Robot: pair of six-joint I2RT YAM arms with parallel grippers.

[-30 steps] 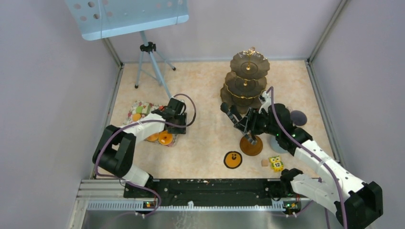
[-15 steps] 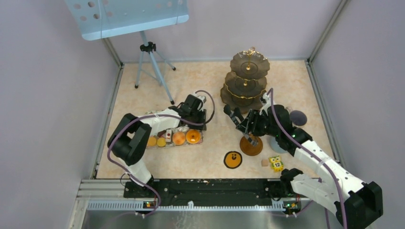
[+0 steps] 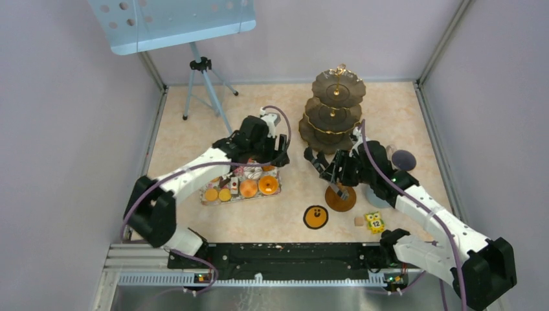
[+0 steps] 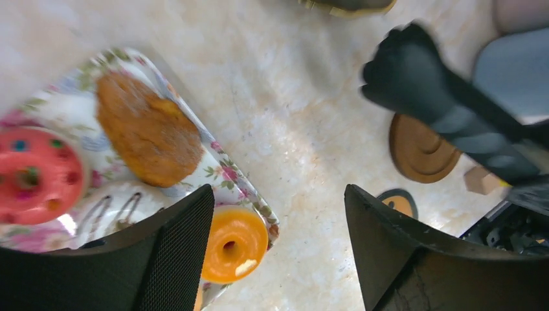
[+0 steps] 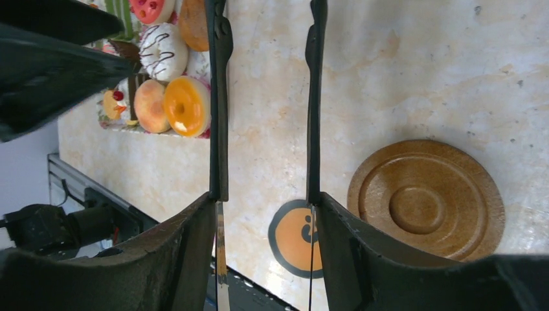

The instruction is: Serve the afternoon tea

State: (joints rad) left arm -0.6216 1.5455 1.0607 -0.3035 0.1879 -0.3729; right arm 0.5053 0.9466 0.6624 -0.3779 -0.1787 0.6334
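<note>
Gold trim edges the dark three-tier stand (image 3: 336, 110), which we see from above at the far side of the counter (image 3: 285, 214), right of centre. A floral tray (image 3: 206, 197) lies left of centre carrying the pastries (image 3: 248, 188), an orange ring donut (image 3: 268, 185) at its right end, and the left fingers (image 3: 272, 157) hang over its far right corner. The right fingers (image 3: 328, 175) point between the stand's foot and the brown saucer (image 3: 341, 199), which lies flat nearer the arms. Nearer the arms sit a round orange coaster (image 3: 316, 217), a small wooden cube (image 3: 358, 221) and the yellow owl block (image 3: 373, 222). The light blue cup (image 3: 374, 194) is mostly hidden under the right arm, and the grey mug (image 3: 404, 159) stands near the right wall. From the left wrist we see the left fingers spread wide, only counter and the tray's corner between them; the ring donut peeks out beside one finger, with a brown round (image 4: 149, 136) and a red sprinkled ring (image 4: 32, 175) further in. From the right wrist we see the right fingers holding a pair of tongs with two thin dark arms, the saucer off to one side and the coaster near their base.
</note>
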